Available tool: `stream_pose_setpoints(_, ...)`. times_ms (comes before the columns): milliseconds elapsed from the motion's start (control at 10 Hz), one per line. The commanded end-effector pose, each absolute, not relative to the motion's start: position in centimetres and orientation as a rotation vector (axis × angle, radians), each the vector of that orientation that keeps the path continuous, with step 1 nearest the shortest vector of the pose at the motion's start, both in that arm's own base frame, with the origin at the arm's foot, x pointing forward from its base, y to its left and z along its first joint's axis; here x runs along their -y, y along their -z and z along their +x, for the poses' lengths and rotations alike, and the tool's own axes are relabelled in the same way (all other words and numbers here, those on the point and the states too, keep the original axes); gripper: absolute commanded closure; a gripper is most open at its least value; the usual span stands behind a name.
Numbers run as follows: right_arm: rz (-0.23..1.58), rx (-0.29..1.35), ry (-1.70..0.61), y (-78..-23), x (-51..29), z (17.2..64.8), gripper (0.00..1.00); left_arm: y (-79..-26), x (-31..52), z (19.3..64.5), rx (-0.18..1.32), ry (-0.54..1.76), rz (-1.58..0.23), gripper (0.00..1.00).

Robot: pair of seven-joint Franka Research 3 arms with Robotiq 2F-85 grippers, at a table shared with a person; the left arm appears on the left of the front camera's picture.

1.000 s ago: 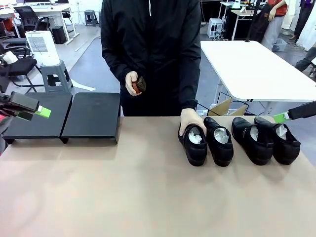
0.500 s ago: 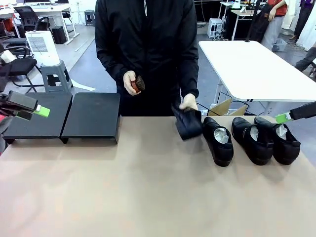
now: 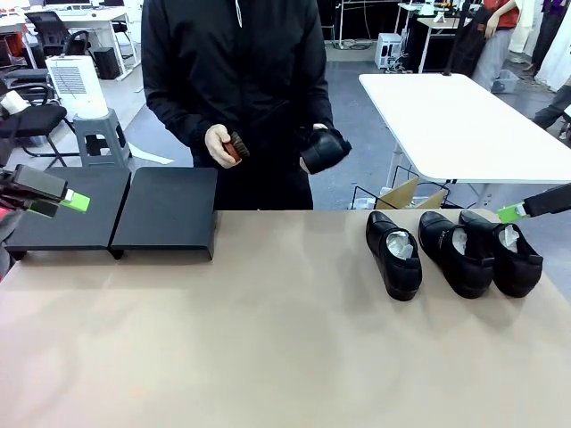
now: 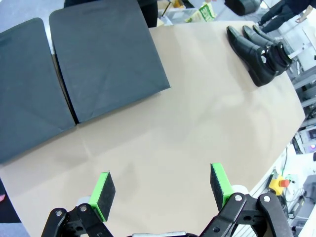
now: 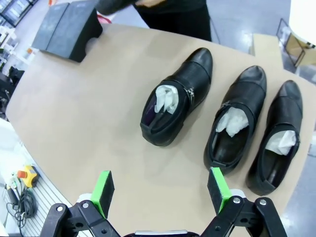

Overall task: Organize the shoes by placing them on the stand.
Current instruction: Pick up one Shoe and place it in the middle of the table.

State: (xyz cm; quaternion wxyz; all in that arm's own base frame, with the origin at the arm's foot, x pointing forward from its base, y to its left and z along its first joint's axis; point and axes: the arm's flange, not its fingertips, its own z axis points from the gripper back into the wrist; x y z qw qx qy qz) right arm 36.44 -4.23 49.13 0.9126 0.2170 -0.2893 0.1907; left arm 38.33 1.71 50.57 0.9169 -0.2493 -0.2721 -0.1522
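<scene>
Three glossy black shoes with white paper inside lie side by side at the table's right: one (image 3: 395,254), a second (image 3: 457,252), and a third (image 3: 505,250). A person standing at the far side holds another black shoe (image 3: 323,149) up in one hand and a small reddish-brown brush (image 3: 235,147) in the other. The black stand (image 3: 169,209) sits bare at the far left in two sections. My left gripper (image 3: 74,202) hovers open over the near side of the table, short of the stand. My right gripper (image 3: 510,212) hangs open on the near side of the shoes. In the right wrist view the shoes (image 5: 175,101) lie beyond the open fingers (image 5: 104,190).
Bare tan tabletop (image 3: 268,339) spreads across the middle and front. The left wrist view looks down on the stand (image 4: 103,54) and the shoes (image 4: 254,49) far off. A white table (image 3: 446,125), chairs and a stool stand behind the person.
The person has lifted the leftmost shoe off the table and up to about waist height, and shifted to the left. Neither arm has moved.
</scene>
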Motion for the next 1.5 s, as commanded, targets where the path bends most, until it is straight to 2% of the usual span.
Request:
stream_pose_setpoints(0,0.335,0.568,-0.336,-50.3,3.9,37.6,0.0,-50.4,-1.8,38.3,0.569,0.33,-0.532,0.0)
stream_pose_setpoints(200,0.192,0.47,-0.267,-51.1,3.0,38.3,0.0,-50.4,-1.8,38.3,0.569,0.33,-0.532,0.0)
stream_pose_setpoints(500,0.027,0.443,-0.243,-50.0,2.1,40.9,0.0,-50.4,-1.8,38.3,0.569,0.33,-0.532,0.0)
stream_pose_setpoints(600,0.15,0.481,-0.297,-50.2,2.4,39.2,0.0,-50.4,-1.8,38.3,0.569,0.33,-0.532,0.0)
stream_pose_setpoints(1000,0.15,0.481,-0.297,-50.2,2.4,39.2,0.0,-50.4,-1.8,38.3,0.569,0.33,-0.532,0.0)
stream_pose_setpoints(1400,0.013,0.363,-0.267,-51.4,1.4,41.9,0.0,-50.4,-1.8,38.3,0.569,0.33,-0.532,0.0)
